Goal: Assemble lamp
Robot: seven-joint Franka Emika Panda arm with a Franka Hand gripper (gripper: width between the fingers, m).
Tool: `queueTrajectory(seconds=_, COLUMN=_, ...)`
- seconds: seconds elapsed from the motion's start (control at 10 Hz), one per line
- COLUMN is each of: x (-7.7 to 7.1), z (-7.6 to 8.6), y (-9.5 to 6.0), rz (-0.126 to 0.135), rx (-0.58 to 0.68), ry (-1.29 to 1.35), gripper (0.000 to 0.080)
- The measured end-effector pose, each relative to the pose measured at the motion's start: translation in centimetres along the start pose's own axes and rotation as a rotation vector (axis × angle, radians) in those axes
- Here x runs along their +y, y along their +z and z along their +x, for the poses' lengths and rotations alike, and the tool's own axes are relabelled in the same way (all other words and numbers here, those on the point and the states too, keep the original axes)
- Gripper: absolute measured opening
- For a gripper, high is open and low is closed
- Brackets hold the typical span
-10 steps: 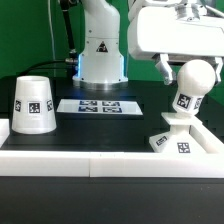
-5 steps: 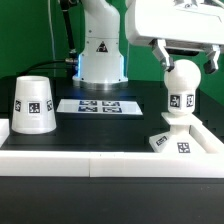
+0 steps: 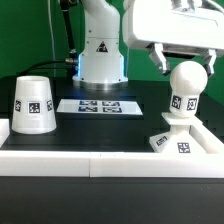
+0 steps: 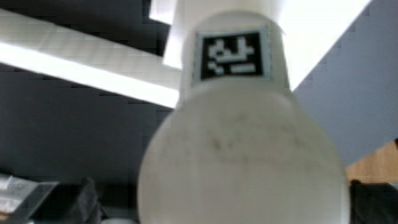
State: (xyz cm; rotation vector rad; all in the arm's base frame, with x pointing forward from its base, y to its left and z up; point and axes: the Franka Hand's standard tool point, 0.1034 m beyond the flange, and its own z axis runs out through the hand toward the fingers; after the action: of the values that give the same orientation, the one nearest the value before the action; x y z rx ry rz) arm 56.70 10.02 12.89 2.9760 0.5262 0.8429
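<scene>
The bulb [image 3: 185,98] stands on the flat angular base [image 3: 172,141] at the exterior view's right, leaning slightly, its tag facing the camera. My gripper [image 3: 186,66] hangs over the round head with a finger on each side, and a gap shows beside the left finger [image 3: 160,62], so it looks open. In the wrist view the bulb [image 4: 240,140] fills the picture, with the dark fingers [image 4: 54,200] at its sides. The tapered shade [image 3: 32,105] stands mouth down, alone, at the exterior view's left.
The marker board [image 3: 98,105] lies flat in the middle of the black table. The white robot pedestal [image 3: 101,55] stands behind it. A white raised rim [image 3: 100,160] runs along the front and up the right side [image 3: 208,128].
The gripper has shifted toward the exterior view's left. The bulb, tilted to the right a second ago, now stands nearly upright on the base.
</scene>
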Motion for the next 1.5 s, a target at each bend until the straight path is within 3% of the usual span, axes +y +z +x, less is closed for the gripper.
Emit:
queueTrajectory(seconds=0.3, x=-0.5, z=-0.8, y=0.5, rz=0.062, rx=-0.267, ry=0.006, gripper=0.0699)
queueTrajectory(seconds=0.7, x=-0.7, z=-0.4, y=0.8, rz=0.114, rx=-0.517, ry=0.004, gripper=0.0699)
queueTrajectory(seconds=1.0, x=0.0, z=0.7, y=1.0, rz=0.113, rx=-0.518, ry=0.011, gripper=0.0699)
queueTrajectory(seconds=1.4, x=0.4, z=0.7, y=1.1, rz=0.111, rx=-0.511, ry=0.015, gripper=0.0688)
queueTrajectory(seconds=1.5, x=0.4, z=0.7, y=1.1, rz=0.108, rx=-0.512, ry=0.029, gripper=0.0576)
